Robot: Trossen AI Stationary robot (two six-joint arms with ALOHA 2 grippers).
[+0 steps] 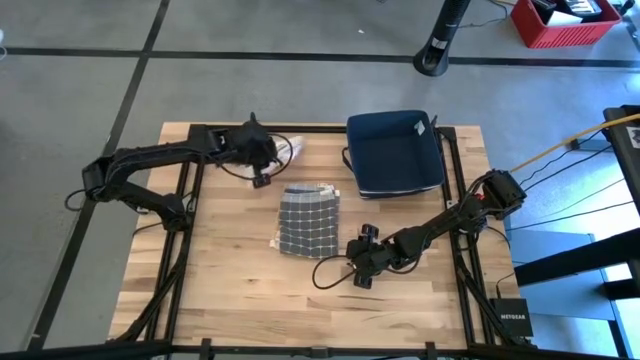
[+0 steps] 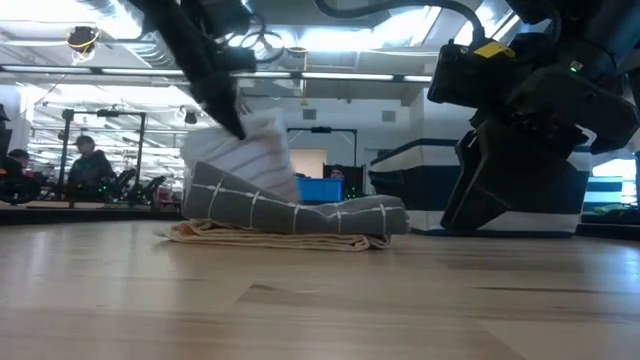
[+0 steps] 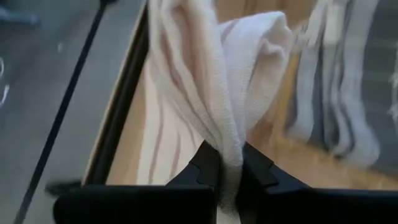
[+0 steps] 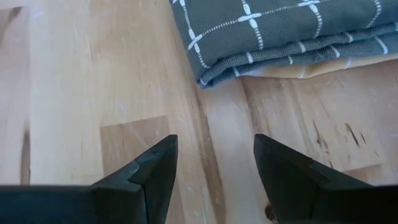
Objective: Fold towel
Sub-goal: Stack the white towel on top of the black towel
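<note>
Wooden tabletop (image 1: 230, 290) under my cameras carries a folded grey checked towel (image 1: 308, 220) lying on a cream one at its middle, with a navy bin (image 1: 394, 152) toward the far edge. My left pincer (image 1: 262, 152) is pressed together on a white striped towel (image 3: 230, 81), lifting it clear of the wood near the far side. My right pincer (image 4: 214, 165) hangs spread above bare wood just beside the grey towel's edge.

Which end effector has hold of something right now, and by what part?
The left end effector pinches a bunched fold of the white striped towel. The right end effector is open over bare wood, holding nothing.
</note>
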